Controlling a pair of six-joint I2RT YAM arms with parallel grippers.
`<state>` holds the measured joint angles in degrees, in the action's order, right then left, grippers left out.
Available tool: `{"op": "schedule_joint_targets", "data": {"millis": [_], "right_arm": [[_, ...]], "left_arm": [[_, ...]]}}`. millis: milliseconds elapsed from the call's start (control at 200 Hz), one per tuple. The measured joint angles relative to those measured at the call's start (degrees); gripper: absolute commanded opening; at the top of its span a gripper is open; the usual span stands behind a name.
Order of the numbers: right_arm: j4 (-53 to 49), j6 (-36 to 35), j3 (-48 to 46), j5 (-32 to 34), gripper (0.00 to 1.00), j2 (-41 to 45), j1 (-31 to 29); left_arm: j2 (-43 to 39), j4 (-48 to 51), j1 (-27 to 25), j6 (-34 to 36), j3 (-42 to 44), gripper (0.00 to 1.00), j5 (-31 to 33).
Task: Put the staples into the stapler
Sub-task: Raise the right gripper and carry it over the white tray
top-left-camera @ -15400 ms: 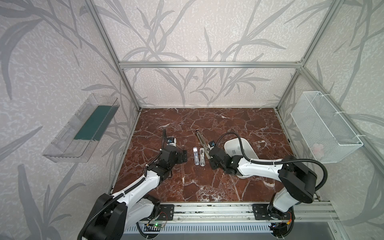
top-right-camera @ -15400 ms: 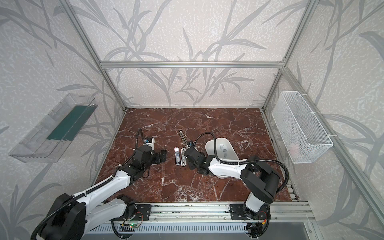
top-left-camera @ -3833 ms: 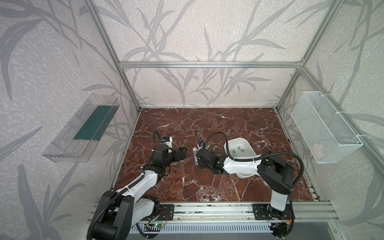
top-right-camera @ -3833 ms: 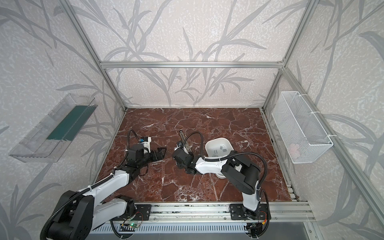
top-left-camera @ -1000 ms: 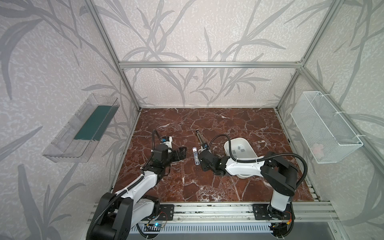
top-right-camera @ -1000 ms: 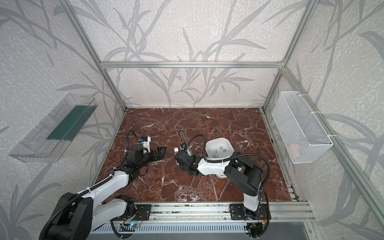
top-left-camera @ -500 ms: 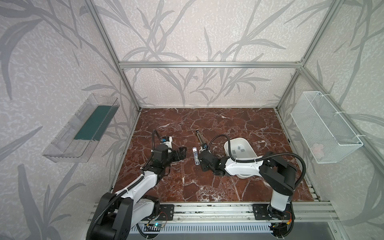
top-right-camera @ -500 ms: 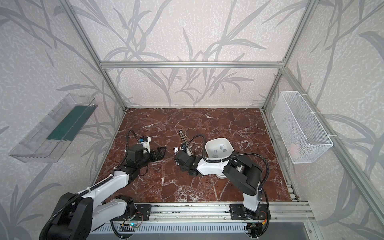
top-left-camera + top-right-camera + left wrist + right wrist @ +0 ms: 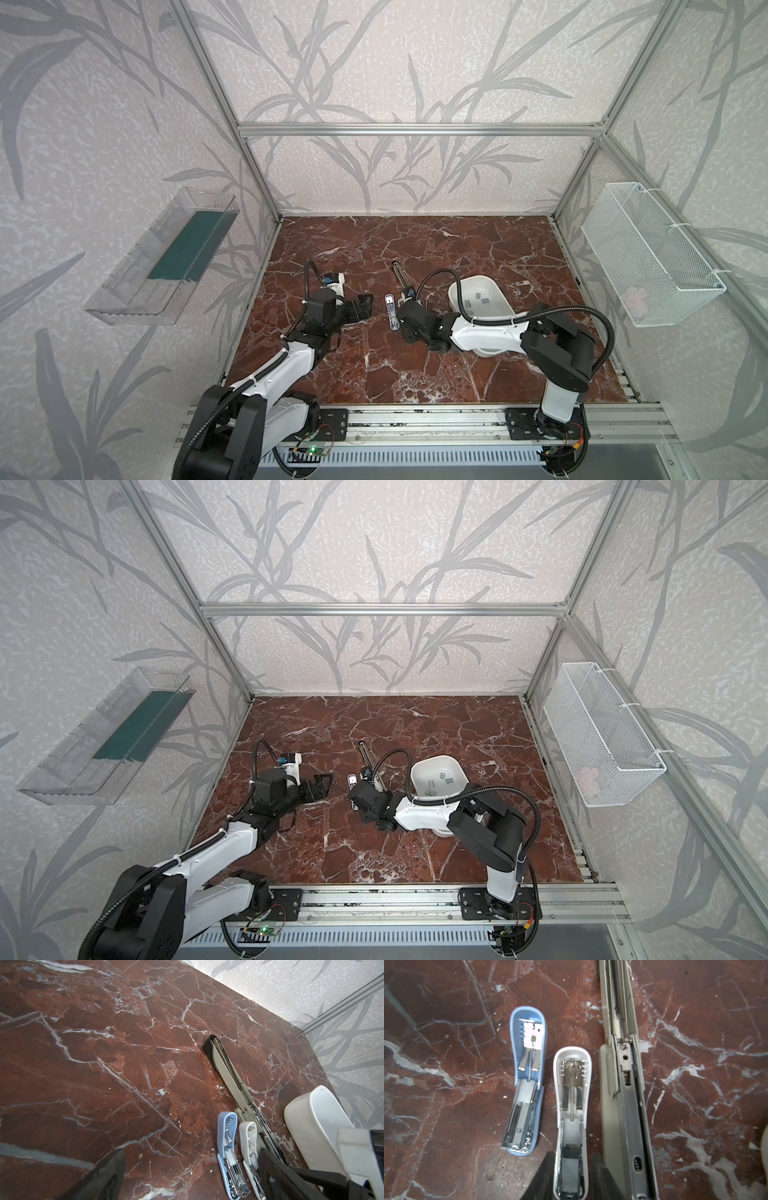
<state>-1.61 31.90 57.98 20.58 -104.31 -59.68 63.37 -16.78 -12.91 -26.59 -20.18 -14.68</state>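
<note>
Right wrist view: your right gripper [image 9: 572,1156] is coming off its pinch, its 2 fingers [image 9: 544,1178] now narrowly apart, flanking the open channel of the white stapler [image 9: 572,1084]. A dark grey piece [image 9: 570,1157] lies in that channel; I cannot tell whether it is a staple strip. If so, this load is probably delivered and you can back away. The remaining staples [image 9: 483,296] sit in the white tub [image 9: 500,302]. Your left gripper [image 9: 361,308] hangs wide and empty near the blue stapler [image 9: 527,1076].
</note>
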Motion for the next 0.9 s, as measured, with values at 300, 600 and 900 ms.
{"op": "schedule_joint_targets", "data": {"millis": [300,600,900], "right_arm": [[1.33,-0.59,0.0,1.03,0.28,1.7,0.37],[1.2,-0.26,0.02,1.38,0.23,0.37,2.69],[-0.26,0.59,0.02,0.2,0.19,-1.22,2.62]], "left_arm": [[-0.17,-0.02,0.0,0.0,0.02,0.99,0.0],[-0.28,-0.02,0.0,0.0,0.07,0.99,0.0],[-0.31,-0.02,0.0,0.0,0.11,0.99,0.0]]}}
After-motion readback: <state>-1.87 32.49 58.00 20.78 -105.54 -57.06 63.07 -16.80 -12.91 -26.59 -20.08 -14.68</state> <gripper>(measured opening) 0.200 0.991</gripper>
